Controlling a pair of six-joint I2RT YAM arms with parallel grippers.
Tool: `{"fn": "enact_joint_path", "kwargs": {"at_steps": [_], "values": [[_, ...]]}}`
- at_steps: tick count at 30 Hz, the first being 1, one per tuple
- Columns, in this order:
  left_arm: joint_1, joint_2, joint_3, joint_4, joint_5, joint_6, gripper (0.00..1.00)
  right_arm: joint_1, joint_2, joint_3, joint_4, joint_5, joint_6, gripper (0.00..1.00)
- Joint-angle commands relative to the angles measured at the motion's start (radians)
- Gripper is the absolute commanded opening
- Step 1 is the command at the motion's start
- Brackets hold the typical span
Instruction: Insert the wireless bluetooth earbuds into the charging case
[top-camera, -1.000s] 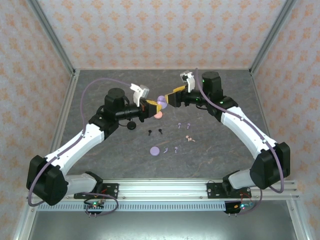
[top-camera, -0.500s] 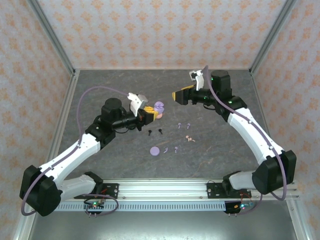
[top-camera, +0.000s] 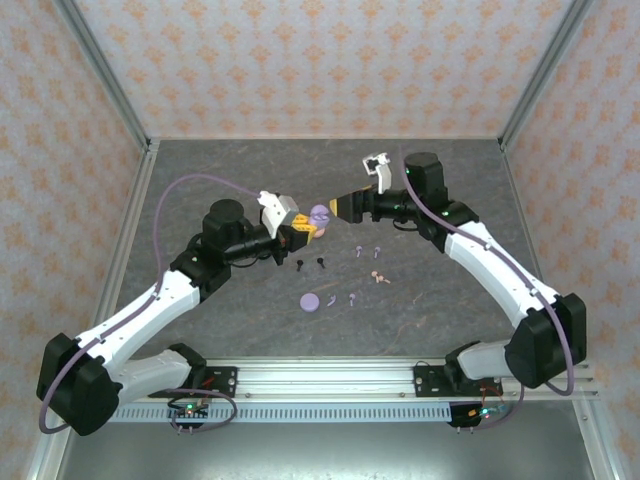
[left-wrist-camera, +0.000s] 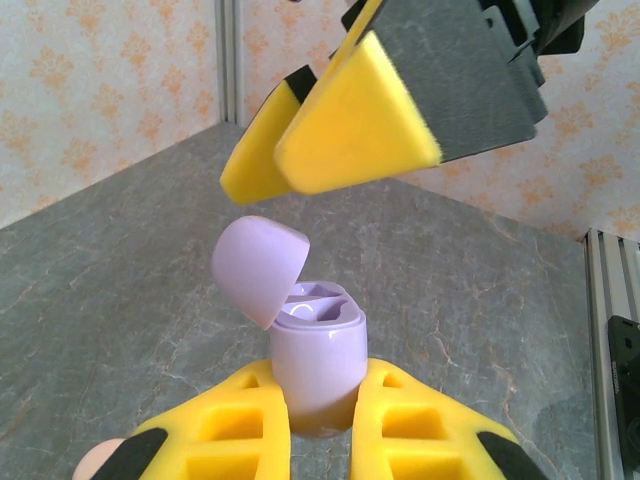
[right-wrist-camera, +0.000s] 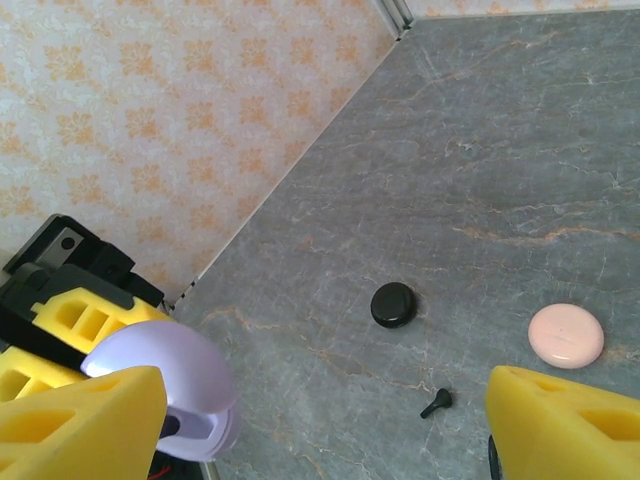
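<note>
Nearest the arm bases on the grey marbled tabletop (top-camera: 420, 325) lies a flat round lilac disc case (top-camera: 310, 300), with a pair of tiny lilac stemmed earbuds (top-camera: 353, 298) just beside it on the right. A little farther back sits a pink pair of stemmed earbuds (top-camera: 378, 276). Beyond them lie a black pair of stemmed earbuds (top-camera: 300, 264) and a second lilac pair of earbuds (top-camera: 358, 252), all loose on the table and outside any case.

Past those, the left gripper (left-wrist-camera: 320, 385) is clenched on the body of a small lilac charging case (left-wrist-camera: 315, 350), held upright above the table. Its domed lid (left-wrist-camera: 258, 268) is flipped back, showing the moulded pockets inside.

The right gripper (right-wrist-camera: 315, 430) hovers just beyond and above that lid, its yellow jaws spread wide and grasping nothing. On the table farther off lie a round black disc case (right-wrist-camera: 393, 304) and a round pink disc case (right-wrist-camera: 566, 335).
</note>
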Motion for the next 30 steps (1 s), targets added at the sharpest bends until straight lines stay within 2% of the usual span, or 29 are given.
{"fn": "enact_joint_path", "kwargs": {"at_steps": [1,12,18,21,24,26,30], "values": [[-0.004,-0.005,0.037,0.026,-0.006,0.033,0.0,0.014,0.026,0.036,0.049,-0.01,0.009,0.84],[-0.011,-0.001,0.051,-0.001,-0.008,0.057,0.0,0.025,0.074,0.058,0.072,-0.007,0.017,0.83],[-0.013,-0.009,0.047,0.0,-0.034,0.065,0.0,-0.004,0.028,0.069,0.017,0.03,0.023,0.84],[-0.014,-0.022,0.036,0.005,-0.047,0.066,0.0,-0.063,-0.025,0.044,-0.01,0.092,0.087,0.83],[-0.014,-0.037,0.031,0.012,-0.055,0.066,0.0,-0.103,-0.029,0.052,-0.171,0.191,0.096,0.82],[-0.014,-0.052,0.019,0.029,-0.058,0.062,0.0,-0.104,0.005,0.075,-0.306,0.254,0.065,0.78],[-0.014,-0.079,0.007,0.073,-0.042,0.043,0.0,-0.104,0.071,0.072,-0.449,0.403,0.089,0.66]]}}
